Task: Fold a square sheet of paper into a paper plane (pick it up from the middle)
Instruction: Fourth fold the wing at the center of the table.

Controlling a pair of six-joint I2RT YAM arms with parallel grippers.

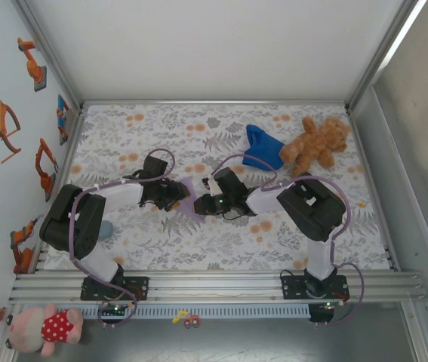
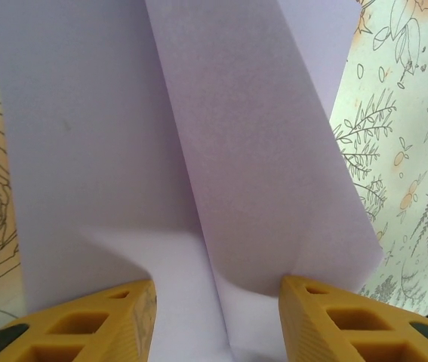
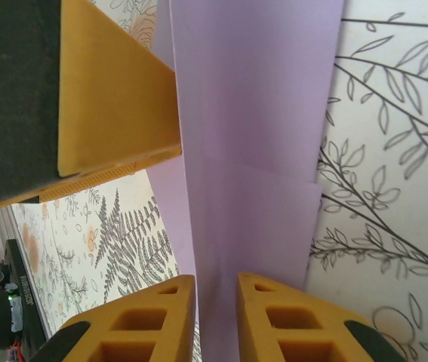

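Top view: paper [image 1: 191,188] on table, well left of bear [image 1: 315,143], nearer to arm bases. Left gripper [image 1: 176,196] and right gripper [image 1: 203,204] meet over it.
Left wrist: jaws wide, raised flap between them, not clamped.
Right wrist: jaws narrow, small gap over folded strip.
Step, as I judge: lengthwise fold. Next: press flap flat, edges aligned.

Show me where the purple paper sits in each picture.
Top external: purple paper in the middle, just left of centre.
Left wrist: folded, spreading across centre and left.
Right wrist: a tall strip down the centre.
Shared landmark: leaf-print tablecloth.
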